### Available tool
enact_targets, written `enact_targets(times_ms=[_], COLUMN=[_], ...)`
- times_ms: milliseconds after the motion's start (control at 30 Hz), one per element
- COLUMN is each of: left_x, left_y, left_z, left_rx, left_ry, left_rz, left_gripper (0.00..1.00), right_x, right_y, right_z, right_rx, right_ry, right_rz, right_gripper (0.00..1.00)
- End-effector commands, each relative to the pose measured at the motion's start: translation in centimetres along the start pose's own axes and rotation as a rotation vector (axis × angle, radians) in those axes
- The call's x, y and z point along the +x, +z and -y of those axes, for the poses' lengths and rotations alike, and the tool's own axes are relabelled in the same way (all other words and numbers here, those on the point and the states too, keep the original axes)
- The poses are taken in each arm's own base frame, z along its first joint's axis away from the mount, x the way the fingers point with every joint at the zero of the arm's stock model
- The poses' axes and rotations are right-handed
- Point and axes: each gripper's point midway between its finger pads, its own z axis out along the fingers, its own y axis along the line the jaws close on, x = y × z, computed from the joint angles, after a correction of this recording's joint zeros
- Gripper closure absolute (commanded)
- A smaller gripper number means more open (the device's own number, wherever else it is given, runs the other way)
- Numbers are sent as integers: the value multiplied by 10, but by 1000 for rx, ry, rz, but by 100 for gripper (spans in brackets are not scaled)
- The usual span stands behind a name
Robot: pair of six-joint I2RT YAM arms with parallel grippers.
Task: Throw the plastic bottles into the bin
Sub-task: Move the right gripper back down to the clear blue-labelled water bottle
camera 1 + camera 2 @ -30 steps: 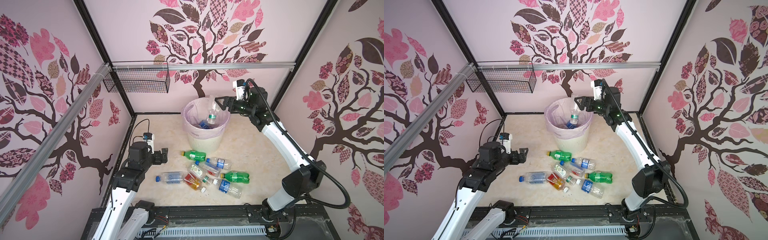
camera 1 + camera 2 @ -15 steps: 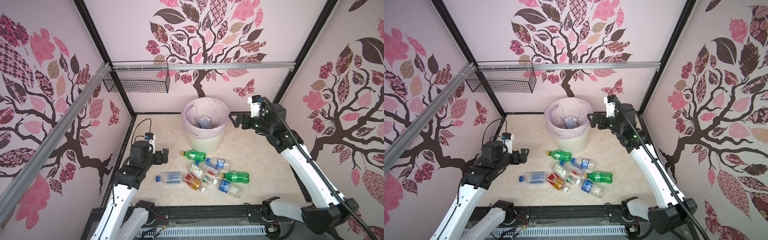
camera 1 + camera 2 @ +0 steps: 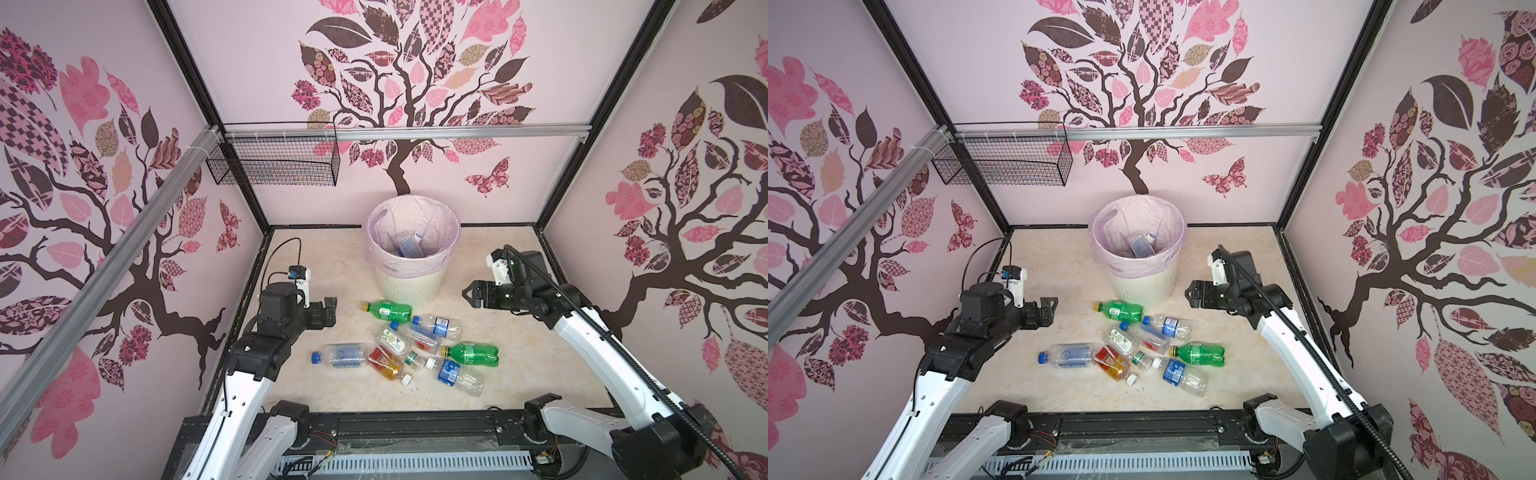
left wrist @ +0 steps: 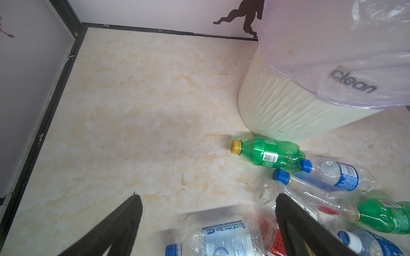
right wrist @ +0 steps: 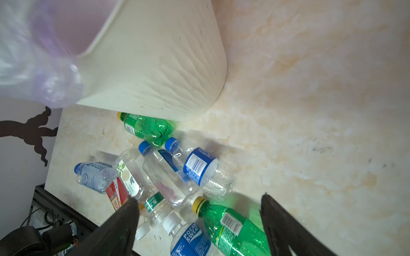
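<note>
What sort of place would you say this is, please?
Probably a purpose-built robot test booth: pink tree-patterned wall panels in black framing, two white-and-black robot arms mounted at the front edge, and plastic bottles strewn beside a cream ribbed bin with pink liner.

The middle of the floor is taken up by a heap of touching, overlapping plastic bottles, with a green bottle lodged just beside the foot of the bin on its near side. Bare floor is left on the heap's left and, more widely, on its right. The bin's mouth is left open from above; a wire basket is hung high, far left.
</note>
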Motion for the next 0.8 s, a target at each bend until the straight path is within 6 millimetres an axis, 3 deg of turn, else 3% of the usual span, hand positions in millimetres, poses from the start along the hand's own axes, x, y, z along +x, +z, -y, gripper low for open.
enact_targets(times_ms=[0, 100, 233, 567, 633, 767], left_x=[-11, -10, -7, -9, -7, -4], left_y=[-9, -9, -5, -3, -3, -4], left_z=[-1, -2, -2, 1, 1, 0], left_rx=[-9, -10, -6, 12, 10, 9], left_ry=[-9, -12, -19, -54, -55, -57], left_rz=[55, 58, 52, 70, 67, 69], left_gripper=[3, 2, 3, 3, 3, 3], right_x=[28, 47, 57, 53, 49, 40], right_y=[-2, 7, 17, 67, 72, 75], right_z=[-15, -7, 14, 33, 40, 32], right_rx=[-118, -111, -23, 4, 47, -6], right_ry=[70, 111, 93, 53, 33, -34], right_rz=[-78, -104, -117, -115, -97, -45], right_gripper=[15, 18, 18, 17, 21, 20])
